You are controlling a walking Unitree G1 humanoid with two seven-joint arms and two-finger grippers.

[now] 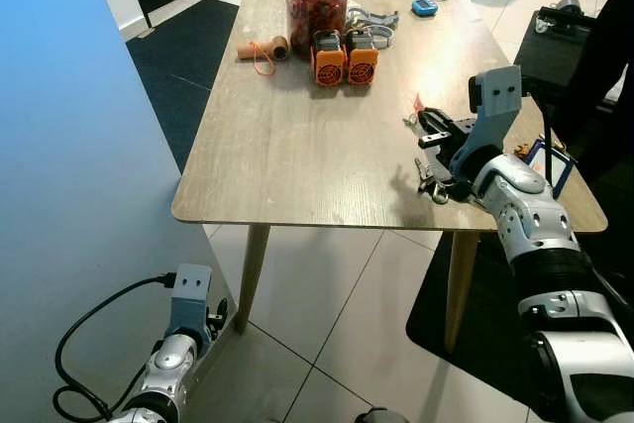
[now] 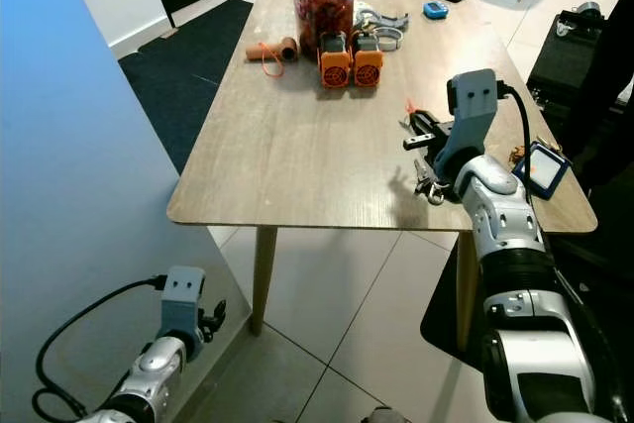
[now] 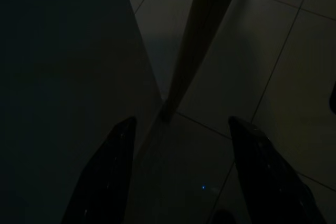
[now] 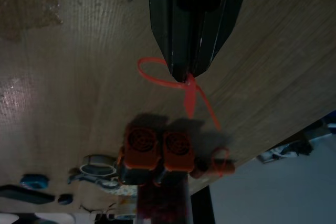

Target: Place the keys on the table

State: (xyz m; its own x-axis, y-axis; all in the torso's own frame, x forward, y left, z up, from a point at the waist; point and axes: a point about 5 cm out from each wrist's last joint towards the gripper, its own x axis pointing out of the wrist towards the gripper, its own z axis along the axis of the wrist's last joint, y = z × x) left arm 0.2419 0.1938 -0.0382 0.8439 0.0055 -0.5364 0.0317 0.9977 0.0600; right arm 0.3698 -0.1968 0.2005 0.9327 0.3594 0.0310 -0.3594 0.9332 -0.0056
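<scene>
So the right gripper (image 1: 428, 132) is over the near right part of the table (image 1: 297, 146), fingers pinched together on a thin red strap (image 4: 181, 82). The keys (image 1: 433, 188) hang just below the wrist, at or right above the wood near the table's near edge; can't tell if they're actually resting yet. Looks mostly done to me: it only needs to let go and pull away. The left gripper (image 3: 178, 177) hangs idle down by the floor, fingers spread apart.
</scene>
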